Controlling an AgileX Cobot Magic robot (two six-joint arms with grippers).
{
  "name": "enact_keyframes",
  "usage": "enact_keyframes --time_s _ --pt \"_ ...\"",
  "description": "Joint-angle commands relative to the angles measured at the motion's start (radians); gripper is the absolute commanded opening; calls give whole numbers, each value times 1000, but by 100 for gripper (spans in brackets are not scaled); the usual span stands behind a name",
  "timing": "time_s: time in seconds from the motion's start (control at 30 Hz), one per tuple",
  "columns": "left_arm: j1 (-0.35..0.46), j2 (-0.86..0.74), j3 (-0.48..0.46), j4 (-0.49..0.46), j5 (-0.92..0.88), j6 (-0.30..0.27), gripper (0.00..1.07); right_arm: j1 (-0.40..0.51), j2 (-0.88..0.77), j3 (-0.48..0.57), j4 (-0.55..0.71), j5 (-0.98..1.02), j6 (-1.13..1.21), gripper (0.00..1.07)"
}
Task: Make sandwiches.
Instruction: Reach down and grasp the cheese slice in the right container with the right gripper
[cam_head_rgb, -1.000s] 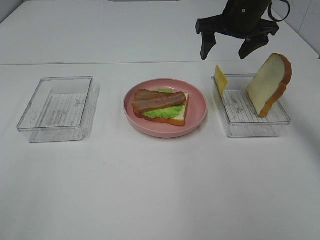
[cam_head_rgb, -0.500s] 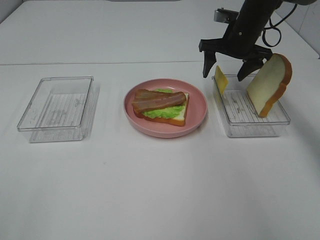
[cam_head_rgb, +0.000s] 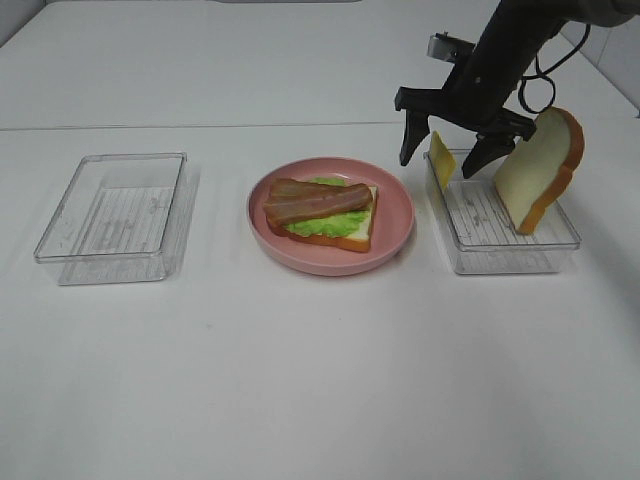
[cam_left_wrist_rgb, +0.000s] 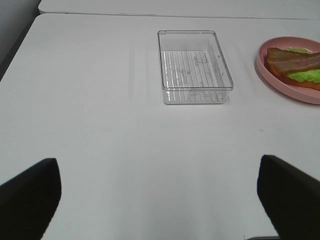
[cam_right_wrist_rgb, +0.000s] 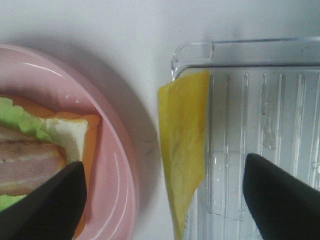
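Observation:
On the pink plate (cam_head_rgb: 395, 215) lies a sandwich stack (cam_head_rgb: 322, 213): a bread slice, green lettuce and brown bacon strips on top. It also shows in the right wrist view (cam_right_wrist_rgb: 35, 145) and the left wrist view (cam_left_wrist_rgb: 295, 65). A yellow cheese square (cam_head_rgb: 441, 158) leans on the left wall of the right clear tray (cam_head_rgb: 505, 250); it shows close up in the right wrist view (cam_right_wrist_rgb: 184, 145). A second bread slice (cam_head_rgb: 538, 168) leans upright in that tray. My right gripper (cam_head_rgb: 444, 155) is open, its fingers either side of the cheese, just above it. My left gripper (cam_left_wrist_rgb: 160, 200) is open over bare table.
An empty clear tray (cam_head_rgb: 115, 215) stands at the left of the table, seen also in the left wrist view (cam_left_wrist_rgb: 194, 67). The pink plate is between the two trays. The table's front half is bare white surface.
My right gripper has come down from above the right tray to the cheese square, its open fingers now straddling it. Nothing else has moved.

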Motion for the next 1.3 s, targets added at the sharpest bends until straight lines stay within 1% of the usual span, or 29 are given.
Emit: enact_keyframes --time_s 0.03,0.13,0.2,0.23,0.27,0.3,0.33,0.37,0.4,0.43,0.47,0.5,0.63,0.7,0.73,0.77,0.8,0.83,0.87,0.9,0.93,0.97,1.0,1.03,1.3 --pt "2 -22 1 -11 -6 -1 100 0 10 -6 13 16 -14 83" --pt "2 -22 1 -11 -6 -1 100 0 11 -6 13 19 -14 82" --pt "2 -22 1 -11 -6 -1 100 0 8 -6 13 18 -16 79" --pt "2 -22 1 -11 -6 -1 100 0 8 -6 13 18 -16 79" --pt "2 -22 1 -11 -6 -1 100 -2 5 -6 13 17 -17 73" --pt "2 -22 1 -11 -6 -1 100 -2 5 -6 13 17 -17 73" --pt "2 -22 1 -11 -6 -1 100 -2 4 -6 13 18 -17 67" --pt "2 -22 1 -11 -6 -1 100 -2 4 -6 13 19 -17 64" --pt "2 -22 1 -11 -6 -1 100 -2 4 -6 13 19 -17 64" --pt "2 -22 1 -11 -6 -1 100 -2 4 -6 13 19 -17 61" --pt "2 -22 1 -11 -6 -1 100 -2 4 -6 13 19 -17 61" --pt "2 -22 1 -11 -6 -1 100 -2 4 -6 13 19 -17 58" --pt "2 -22 1 -11 -6 -1 100 -2 0 -6 13 18 -14 56" --pt "2 -22 1 -11 -6 -1 100 -2 0 -10 12 18 -13 51" --pt "2 -22 1 -11 -6 -1 100 -2 0 -10 12 18 -13 51" --pt "2 -22 1 -11 -6 -1 100 -2 0 -13 12 18 -13 45" --pt "2 -22 1 -11 -6 -1 100 -2 0 -16 12 18 -13 41" --pt "2 -22 1 -11 -6 -1 100 -2 0 -16 12 18 -13 41" --pt "2 -22 1 -11 -6 -1 100 -2 0 -18 12 15 -9 32" --pt "2 -22 1 -11 -6 -1 100 -2 0 -18 12 15 -9 32" --pt "2 -22 1 -11 -6 -1 100 -2 0 -18 7 10 -3 23" --pt "2 -22 1 -11 -6 -1 100 -2 0 -18 3 10 -3 19" --pt "2 -22 1 -11 -6 -1 100 -2 0 -18 3 10 -3 19" --pt "2 -22 1 -11 -6 -1 100 -2 0 -18 -3 10 -3 15" --pt "2 -22 1 -11 -6 -1 100 -2 0 -18 -17 10 -3 15"
